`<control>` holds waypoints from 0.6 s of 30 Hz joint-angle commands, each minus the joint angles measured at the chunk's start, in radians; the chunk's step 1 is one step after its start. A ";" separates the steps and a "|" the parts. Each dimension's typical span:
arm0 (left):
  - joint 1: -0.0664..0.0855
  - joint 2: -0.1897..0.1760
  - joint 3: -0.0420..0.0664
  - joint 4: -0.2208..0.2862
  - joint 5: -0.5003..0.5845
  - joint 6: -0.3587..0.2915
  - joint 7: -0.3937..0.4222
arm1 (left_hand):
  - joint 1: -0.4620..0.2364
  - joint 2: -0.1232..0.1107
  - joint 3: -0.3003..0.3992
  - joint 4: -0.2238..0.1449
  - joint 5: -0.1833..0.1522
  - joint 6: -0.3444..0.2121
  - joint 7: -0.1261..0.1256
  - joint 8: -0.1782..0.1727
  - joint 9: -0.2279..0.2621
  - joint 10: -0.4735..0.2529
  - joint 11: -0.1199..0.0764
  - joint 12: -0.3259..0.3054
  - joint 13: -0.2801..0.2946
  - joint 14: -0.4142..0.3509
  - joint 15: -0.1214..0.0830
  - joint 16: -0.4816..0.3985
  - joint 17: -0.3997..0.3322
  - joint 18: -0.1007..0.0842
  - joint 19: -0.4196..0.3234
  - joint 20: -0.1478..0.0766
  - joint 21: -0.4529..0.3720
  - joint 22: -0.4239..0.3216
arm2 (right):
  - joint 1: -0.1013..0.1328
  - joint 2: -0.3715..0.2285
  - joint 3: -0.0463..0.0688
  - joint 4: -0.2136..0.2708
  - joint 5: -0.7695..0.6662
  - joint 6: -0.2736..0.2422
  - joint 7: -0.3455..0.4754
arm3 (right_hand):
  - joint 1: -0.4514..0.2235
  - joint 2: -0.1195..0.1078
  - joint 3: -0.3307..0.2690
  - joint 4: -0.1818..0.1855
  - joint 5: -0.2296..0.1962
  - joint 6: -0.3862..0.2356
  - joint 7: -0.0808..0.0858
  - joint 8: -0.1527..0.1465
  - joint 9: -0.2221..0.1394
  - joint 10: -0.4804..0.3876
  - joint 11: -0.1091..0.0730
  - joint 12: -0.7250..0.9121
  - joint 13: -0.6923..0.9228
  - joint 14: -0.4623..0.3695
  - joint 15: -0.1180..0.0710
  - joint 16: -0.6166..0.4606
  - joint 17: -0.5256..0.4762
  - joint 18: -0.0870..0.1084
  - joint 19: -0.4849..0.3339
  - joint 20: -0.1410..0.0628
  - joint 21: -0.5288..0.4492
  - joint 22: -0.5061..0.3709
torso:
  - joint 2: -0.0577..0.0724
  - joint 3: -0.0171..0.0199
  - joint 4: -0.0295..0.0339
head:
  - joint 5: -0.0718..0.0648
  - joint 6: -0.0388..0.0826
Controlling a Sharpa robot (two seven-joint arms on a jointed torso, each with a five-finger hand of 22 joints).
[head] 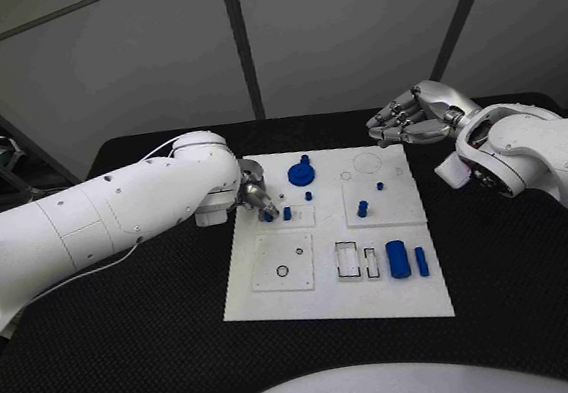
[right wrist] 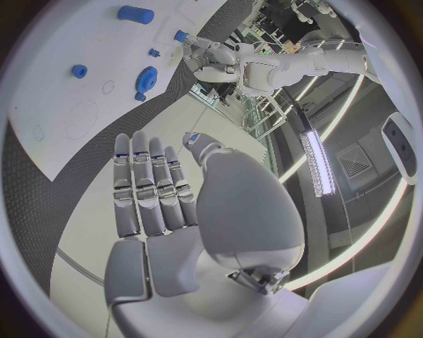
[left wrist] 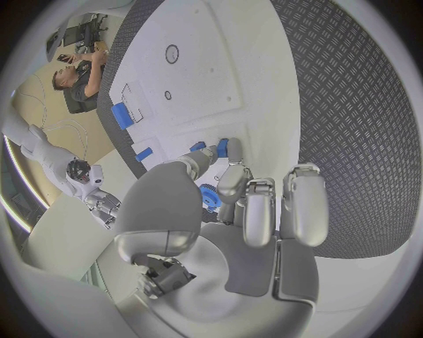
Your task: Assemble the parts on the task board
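The left hand is reaching in over the left edge of the white task board, its fingertips pinching a small blue peg down at a square pocket on the board's upper left; the left wrist view is showing thumb and finger closing on the blue piece against the plate. Just beyond the hand, a blue gear is lying flat near the board's far edge, with a tiny blue stub standing beside it. Toward the middle, a short blue pin is standing upright in the upper right section. Nearer the front edge, a large blue cylinder and a slimmer blue bar are lying side by side, next to two rectangular slots. At right, the right hand is hovering off the board's far right corner over the black table, holding nothing; the right wrist view is showing its fingers straight and lying side by side.
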 commanded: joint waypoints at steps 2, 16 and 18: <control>-0.003 0.002 -0.002 -0.002 0.001 0.020 -0.012 | -0.025 -0.005 -0.035 0.015 -0.004 0.009 0.003 -0.007 -0.004 0.001 0.005 0.002 0.004 0.094 -0.005 0.001 0.228 -0.043 0.042 -0.009 0.006 0.195 | 0.002 0.000 0.001 0.002 0.003 0.004 0.004 | -0.009 -0.003 0.003 0.002 0.004 -0.004 0.002 -0.003 -0.001 -0.004 0.001 -0.005 -0.001 -0.008 0.000 -0.003 -0.001 0.004 0.003 0.001 -0.005 -0.001 | 0.000 -0.0002 0.0003 | 0.000 0.000; -0.003 0.001 -0.002 -0.010 0.001 -0.009 -0.014 | -0.056 0.010 -0.115 0.065 -0.004 0.020 0.005 -0.018 -0.011 0.003 0.007 0.005 0.016 0.094 -0.004 0.001 0.229 -0.043 0.043 -0.008 0.006 0.198 | 0.002 0.000 0.001 0.002 0.003 0.002 0.005 | -0.010 -0.003 0.003 0.002 0.004 -0.004 0.002 -0.003 -0.001 -0.004 0.001 -0.005 -0.001 -0.008 0.000 -0.003 -0.001 0.004 0.003 0.002 -0.005 -0.001 | 0.000 -0.0003 0.0004 | 0.000 0.002; -0.003 -0.001 -0.002 -0.009 0.001 -0.018 -0.013 | -0.059 0.011 -0.129 0.072 -0.004 0.021 0.006 -0.019 -0.011 0.003 0.007 0.004 0.016 0.094 -0.004 0.001 0.229 -0.043 0.043 -0.008 0.006 0.198 | 0.002 0.000 0.001 0.002 0.003 0.002 0.005 | -0.010 -0.003 0.003 0.002 0.004 -0.004 0.002 -0.003 -0.001 -0.004 0.001 -0.005 -0.001 -0.008 0.000 -0.003 -0.001 0.004 0.003 0.002 -0.005 -0.001 | 0.001 -0.0007 0.0006 | -0.001 0.003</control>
